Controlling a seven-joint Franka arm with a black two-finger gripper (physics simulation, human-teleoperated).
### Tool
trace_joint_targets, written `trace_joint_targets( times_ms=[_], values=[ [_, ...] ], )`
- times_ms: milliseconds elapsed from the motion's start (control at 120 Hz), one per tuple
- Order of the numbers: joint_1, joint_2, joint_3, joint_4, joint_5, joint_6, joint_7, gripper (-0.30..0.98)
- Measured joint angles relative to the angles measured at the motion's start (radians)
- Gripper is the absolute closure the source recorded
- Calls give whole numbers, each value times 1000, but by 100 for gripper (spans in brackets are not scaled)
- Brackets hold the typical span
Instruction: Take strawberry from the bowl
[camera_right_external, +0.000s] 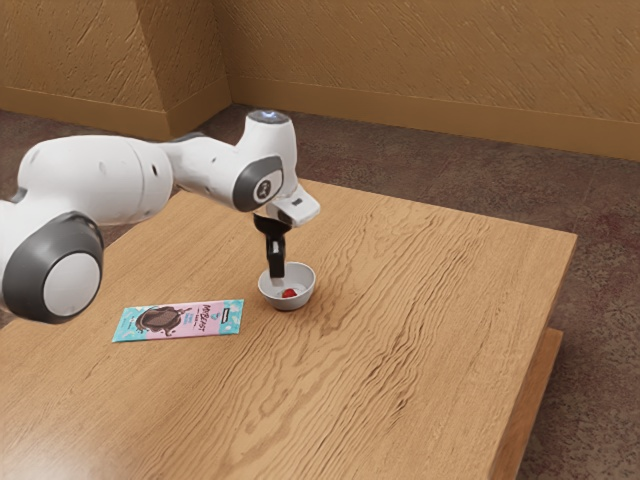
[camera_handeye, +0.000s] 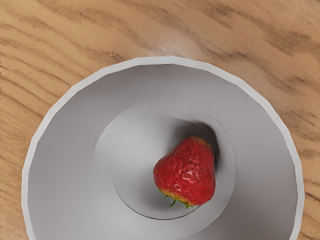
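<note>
Gripper (camera_right_external: 277, 272) points down at the pale bowl (camera_right_external: 304, 290); wide or narrow, I cannot tell. Strawberry (camera_handeye: 187, 170) lies inside, on the bowl's floor (colourful packet (camera_right_external: 180, 320) nearby).

Note strawberry (camera_handeye: 186, 172) in bowl (camera_right_external: 303, 296), off centre on its floor. Note bowl on table (camera_right_external: 420, 340). Find packet (camera_right_external: 185, 320) flat on same table, just beside bowl, not touching, toward the exterior view's left.

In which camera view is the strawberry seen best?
The wrist view: it shows the whole strawberry, even its green leaf tips, inside the bowl. The exterior view shows only a small red spot in the bowl.
</note>
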Motion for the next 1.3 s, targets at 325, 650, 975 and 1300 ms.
trace_joint_targets(
  times_ms=[325,650,975,1300],
  values=[
    [-3,-3,1,-16,-48,39,123,29],
    [-3,14,1,-36,-93,65,188,32],
    [-2,35,1,-44,-99,102,225,32],
    [0,57,2,-45,-103,138,246,32]
  ],
)
